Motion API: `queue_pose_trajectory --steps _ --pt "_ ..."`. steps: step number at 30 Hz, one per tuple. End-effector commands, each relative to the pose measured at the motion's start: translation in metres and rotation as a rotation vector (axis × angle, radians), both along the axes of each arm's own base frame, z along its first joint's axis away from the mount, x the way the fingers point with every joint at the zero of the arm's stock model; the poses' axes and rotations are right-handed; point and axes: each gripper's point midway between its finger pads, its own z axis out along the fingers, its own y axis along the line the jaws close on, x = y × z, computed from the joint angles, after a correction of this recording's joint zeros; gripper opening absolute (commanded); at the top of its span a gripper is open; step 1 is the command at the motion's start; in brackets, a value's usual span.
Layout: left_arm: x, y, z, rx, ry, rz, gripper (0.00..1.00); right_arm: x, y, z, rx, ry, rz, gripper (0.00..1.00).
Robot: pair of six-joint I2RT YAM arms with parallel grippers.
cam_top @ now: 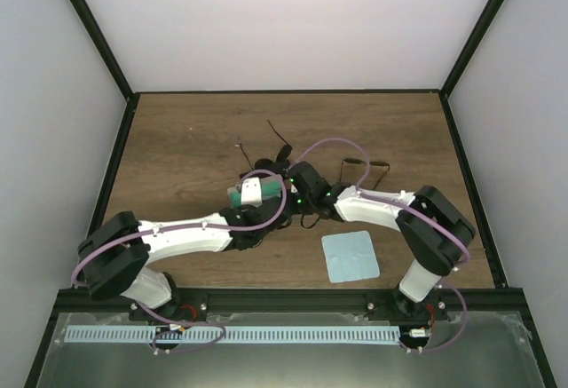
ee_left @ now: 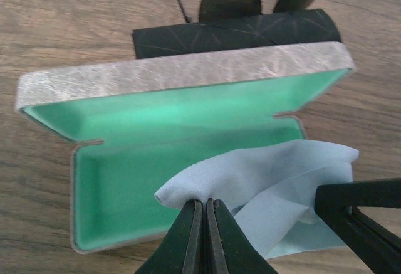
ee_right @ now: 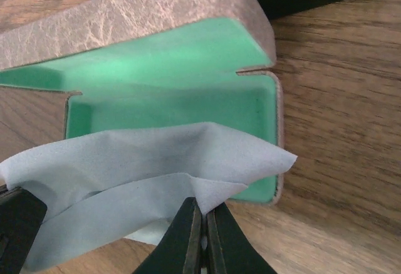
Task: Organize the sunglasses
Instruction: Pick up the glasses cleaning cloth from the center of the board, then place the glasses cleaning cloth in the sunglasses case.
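**Left gripper** (ee_left: 203, 204): fingers pressed together. A fold of the light blue cloth (ee_left: 269, 173) is being pinched between them, above the near rim of the open case (ee_left: 113, 180).

**Right gripper** (ee_right: 200, 210): fingers likewise pressed together. The opposite edge of the same cloth is being pinched, so the cloth is being held up by both arms at once. It is draping partly into the green lining and partly over the near rim.

**First pair of sunglasses** (ee_left: 230, 1): not being held. It is lying on the table (cam_top: 177, 139) beyond the black case (ee_left: 238, 32), which is lying just behind the raised lid of the open case. From both grippers it lies straight ahead, toward the far side. Its round lenses are lying side by side, so the long axis is judged to run roughly across the table, parallel to the cases, with the thin arms splayed away. It is judged about equally near to either arm, and a reach over the lid and the black case is being called for.

**Second pair of sunglasses** (cam_top: 364, 172): not being held. It is lying well to the right of the cases, just beyond the right forearm, with its lens row running left to right. The right arm is judged the nearer.

**Second cloth** (cam_top: 350, 257): lying flat on the table near the right arm's base
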Motion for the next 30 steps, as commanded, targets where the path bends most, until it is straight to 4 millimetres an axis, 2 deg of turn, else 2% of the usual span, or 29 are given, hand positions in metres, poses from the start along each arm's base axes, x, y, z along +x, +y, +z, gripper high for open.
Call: queue_pose_trajectory --steps 1,9,21,30 --pt "0.007 0.021 0.001 0.006 -0.026 0.078 0.04 0.013 0.016 0.008 0.013 -0.024 -0.006 0.01" --pt "0.017 0.039 -0.009 0.024 -0.026 0.144 0.05 0.025 0.03 0.003 -0.004 -0.02 0.01 0.01" --pt "0.022 0.045 -0.029 0.038 0.009 0.148 0.05 0.031 0.041 -0.013 -0.02 0.006 0.026 0.01" --pt "0.023 0.052 -0.044 0.062 0.024 0.165 0.05 0.033 0.043 -0.014 -0.023 0.006 0.03 0.01"
